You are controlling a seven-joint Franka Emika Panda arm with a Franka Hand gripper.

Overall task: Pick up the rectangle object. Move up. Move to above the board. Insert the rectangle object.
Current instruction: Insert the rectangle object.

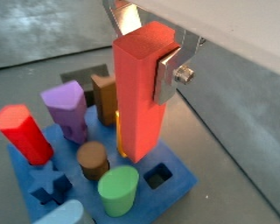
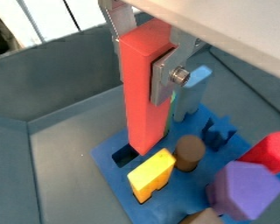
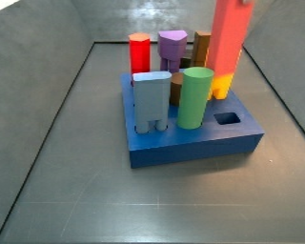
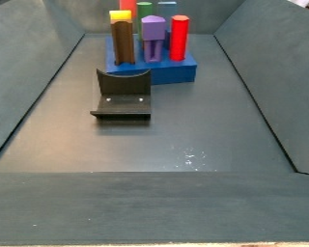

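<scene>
— Tool (image 1: 146,54) status? Where is it?

— Clamped on the rectangle object (image 1: 143,96), high on the bar. In both wrist views a silver finger (image 2: 168,77) lies flat against one of its side faces. It hangs over the board (image 1: 184,185).

— And the bar itself?

— Upright, its lower end well above the board's top, close to an empty square hole (image 1: 160,176) at one corner. The end has not entered any hole. In a side view the bar (image 3: 229,43) rises well above the other pegs, near the yellow block (image 3: 223,88).

— What else stands in the board?

— Green round peg (image 3: 193,97), light grey-blue peg (image 3: 150,101), red cylinder (image 3: 140,53), purple peg (image 3: 173,48), and two brown ones (image 1: 102,94).

— Anything off the board?

— The fixture (image 4: 123,94) stands on the floor just beside the board (image 4: 170,68), in a side view.
</scene>
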